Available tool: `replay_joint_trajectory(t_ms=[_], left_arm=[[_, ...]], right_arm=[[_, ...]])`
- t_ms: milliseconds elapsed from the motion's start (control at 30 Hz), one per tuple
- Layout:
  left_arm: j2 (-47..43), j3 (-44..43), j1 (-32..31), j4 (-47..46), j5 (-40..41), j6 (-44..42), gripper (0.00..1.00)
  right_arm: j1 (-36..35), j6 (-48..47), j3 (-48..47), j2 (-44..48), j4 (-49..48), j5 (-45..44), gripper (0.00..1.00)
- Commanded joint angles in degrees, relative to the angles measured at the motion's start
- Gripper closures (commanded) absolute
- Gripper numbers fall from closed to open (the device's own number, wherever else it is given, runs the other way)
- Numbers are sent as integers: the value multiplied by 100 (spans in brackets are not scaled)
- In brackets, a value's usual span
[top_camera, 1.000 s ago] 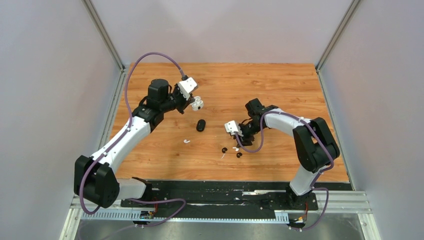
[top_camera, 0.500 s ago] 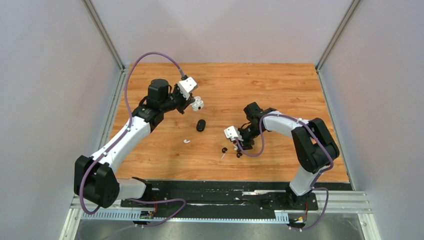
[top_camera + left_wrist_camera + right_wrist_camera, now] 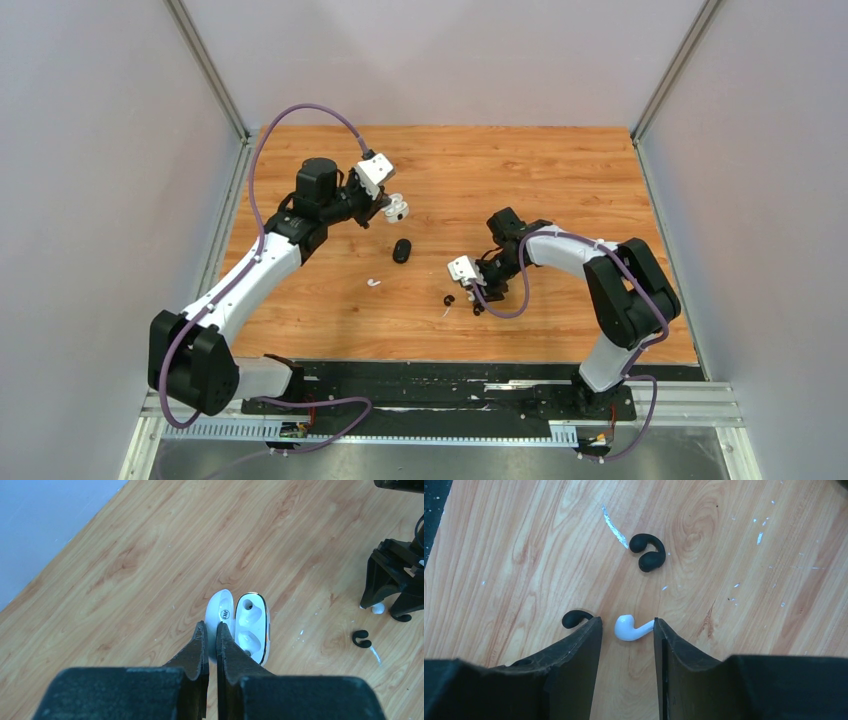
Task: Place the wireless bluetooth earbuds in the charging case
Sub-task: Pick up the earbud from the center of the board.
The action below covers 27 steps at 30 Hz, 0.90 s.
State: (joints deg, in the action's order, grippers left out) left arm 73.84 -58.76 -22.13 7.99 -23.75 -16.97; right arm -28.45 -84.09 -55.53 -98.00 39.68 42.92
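The left claw [image 3: 210, 627] is closed on the lid of the open white charging case [image 3: 250, 625], presenting its empty sockets, while the right claw [image 3: 626, 621], jaws apart, straddles a white earbud [image 3: 625, 629] on the worktop [image 3: 724, 555], apparently to grasp it.

Wooden table [image 3: 560, 170] with pale scuff marks [image 3: 614, 526], enclosed by grey walls [image 3: 100, 150]; black mounting plate [image 3: 450, 378] along near edge.

One earbud [image 3: 626, 629] lies on the table [image 3: 734, 540] between the fingers of my right gripper [image 3: 626, 621]. A second earbud [image 3: 648, 553] lies ahead, a third earbud [image 3: 574, 617] just left.
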Motion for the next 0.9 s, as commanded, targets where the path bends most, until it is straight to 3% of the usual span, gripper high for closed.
replay_joint_trajectory(t_ms=[0,467,600,867], left_arm=[[49,-113,7,-73,-134,124,100],[168,-190,7,-54,-176,181,100],[209,-225,7,-55,-197,165,100],[264,-266,7,-133,-217,129,100]], right_arm=[[-63,-27,81,131,-129,104,58],[-102,-47,221,-45,-292,-28,60],[-100,142,139,-72,-299,-99,69],[66,1067,-222,190,-295,56,56]])
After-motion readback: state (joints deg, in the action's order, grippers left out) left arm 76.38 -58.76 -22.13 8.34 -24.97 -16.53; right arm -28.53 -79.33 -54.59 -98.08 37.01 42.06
